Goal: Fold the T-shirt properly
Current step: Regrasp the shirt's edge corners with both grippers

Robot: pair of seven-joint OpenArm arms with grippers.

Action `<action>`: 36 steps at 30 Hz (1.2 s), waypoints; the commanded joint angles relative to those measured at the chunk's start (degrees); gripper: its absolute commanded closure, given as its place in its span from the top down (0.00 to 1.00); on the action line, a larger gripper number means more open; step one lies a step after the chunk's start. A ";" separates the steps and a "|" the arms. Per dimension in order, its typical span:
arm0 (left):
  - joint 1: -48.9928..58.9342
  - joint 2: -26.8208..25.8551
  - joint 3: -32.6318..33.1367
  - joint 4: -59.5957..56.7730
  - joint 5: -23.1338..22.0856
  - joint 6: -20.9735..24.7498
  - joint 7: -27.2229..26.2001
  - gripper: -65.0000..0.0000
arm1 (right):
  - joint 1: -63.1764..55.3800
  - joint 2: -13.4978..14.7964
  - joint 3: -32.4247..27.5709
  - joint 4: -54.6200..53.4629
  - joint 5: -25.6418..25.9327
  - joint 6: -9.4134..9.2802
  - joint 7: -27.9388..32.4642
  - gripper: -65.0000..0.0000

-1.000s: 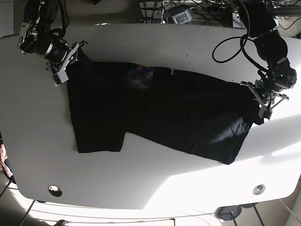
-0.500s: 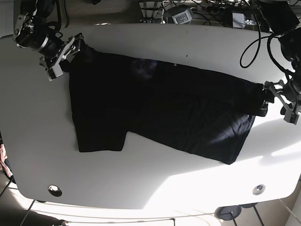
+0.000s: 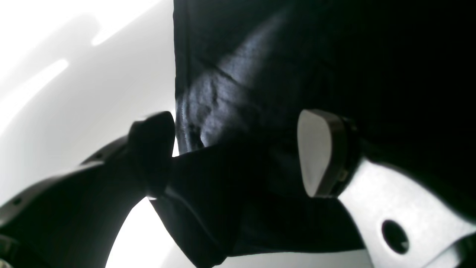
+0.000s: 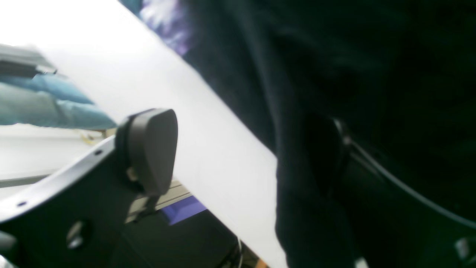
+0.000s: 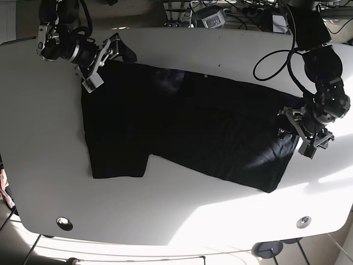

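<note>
Currently T-shirt (image 5: 182, 130) lies flat on counter (image 5: 176, 215). Left fingers (image 3: 316, 152) gape, nothing between them, above the shirt. Right fingers (image 4: 148, 156) spread wide, both pads clear above cloth. Risk: closing on several layers drags fabric.

the right hand (image 4: 238, 160) has one finger lost against the dark t-shirt (image 4: 372, 74).

The base view looks steeply down from above on the whole white table (image 5: 182, 210), both arms in frame. The left wrist view sits just behind its fingers (image 3: 319, 152), facing close along them onto the black T-shirt (image 3: 260, 74). The right wrist view does likewise at the table's far edge. All three share the shirt and tabletop.
</note>
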 commanded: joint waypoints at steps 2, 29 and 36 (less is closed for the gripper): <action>-0.41 -1.40 -0.46 0.98 -0.43 0.12 -0.90 0.72 | -3.41 4.32 -3.05 1.07 1.11 0.34 0.72 0.77; 4.68 -6.06 1.21 -13.79 -0.25 0.12 -11.98 0.60 | -3.59 -8.87 7.67 5.90 -27.28 0.34 3.88 0.54; 5.39 -6.14 1.21 -19.86 3.35 0.12 -13.56 0.60 | -2.10 -9.49 7.76 -6.05 -31.42 0.34 11.62 0.18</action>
